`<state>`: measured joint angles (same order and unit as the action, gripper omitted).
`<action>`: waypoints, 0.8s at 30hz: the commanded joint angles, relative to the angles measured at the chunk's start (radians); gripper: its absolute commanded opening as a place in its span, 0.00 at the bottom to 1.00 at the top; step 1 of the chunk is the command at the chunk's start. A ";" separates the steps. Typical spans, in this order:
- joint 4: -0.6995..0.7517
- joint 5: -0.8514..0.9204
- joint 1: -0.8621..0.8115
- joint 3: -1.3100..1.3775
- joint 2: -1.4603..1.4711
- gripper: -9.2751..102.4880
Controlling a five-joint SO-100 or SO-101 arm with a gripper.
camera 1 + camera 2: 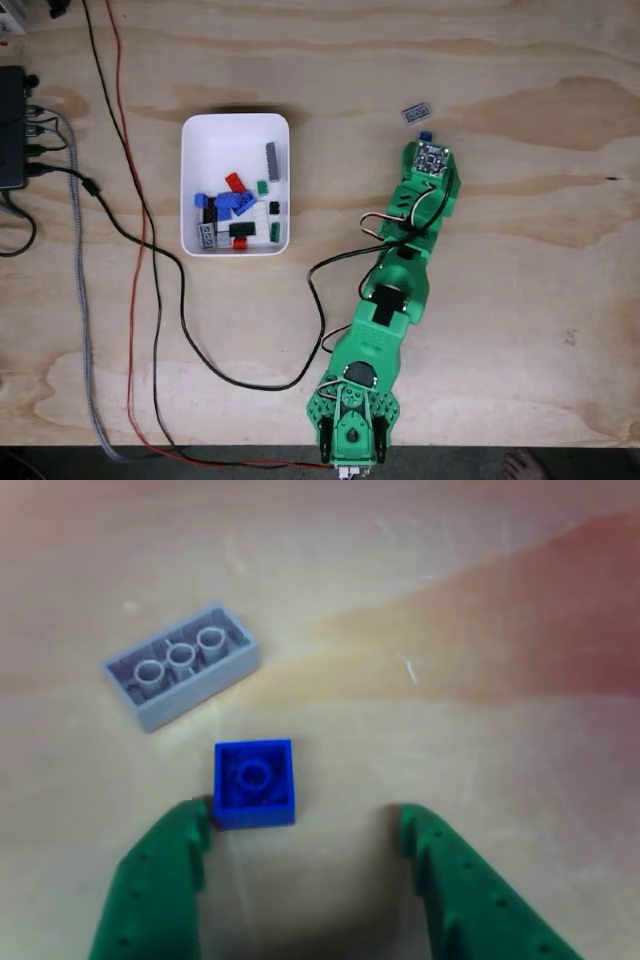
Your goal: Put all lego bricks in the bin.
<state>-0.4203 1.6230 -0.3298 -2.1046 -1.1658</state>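
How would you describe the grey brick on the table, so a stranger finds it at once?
Start at the green arm on the wooden table and follow it to its claw. Just beyond lie two bricks, both upside down. The grey brick is the farther, longer one; the blue brick is small and square.

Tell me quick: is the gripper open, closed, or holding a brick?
Green two-finger gripper: open, holding nothing; the small blue square plastic lego brick lies on the wooden table beside the left finger as the other view shows it.
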 commanded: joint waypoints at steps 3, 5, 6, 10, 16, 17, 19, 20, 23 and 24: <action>-0.021 0.011 0.043 0.112 0.009 0.20; 0.002 0.009 0.052 0.137 0.011 0.15; 0.011 0.000 0.058 0.143 0.008 0.12; 0.026 -0.017 0.064 0.123 -0.025 0.08; 0.514 -0.291 0.138 0.067 -0.486 0.08; 0.678 -0.370 0.178 0.074 -0.609 0.08; 1.023 -0.511 0.293 0.130 -0.773 0.08; 1.172 -0.578 0.365 0.166 -0.813 0.08; 1.453 -0.778 0.611 0.264 -0.808 0.08; 1.489 -0.834 0.692 0.291 -0.790 0.08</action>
<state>0.4633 1.0615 0.0491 -1.9635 -1.6828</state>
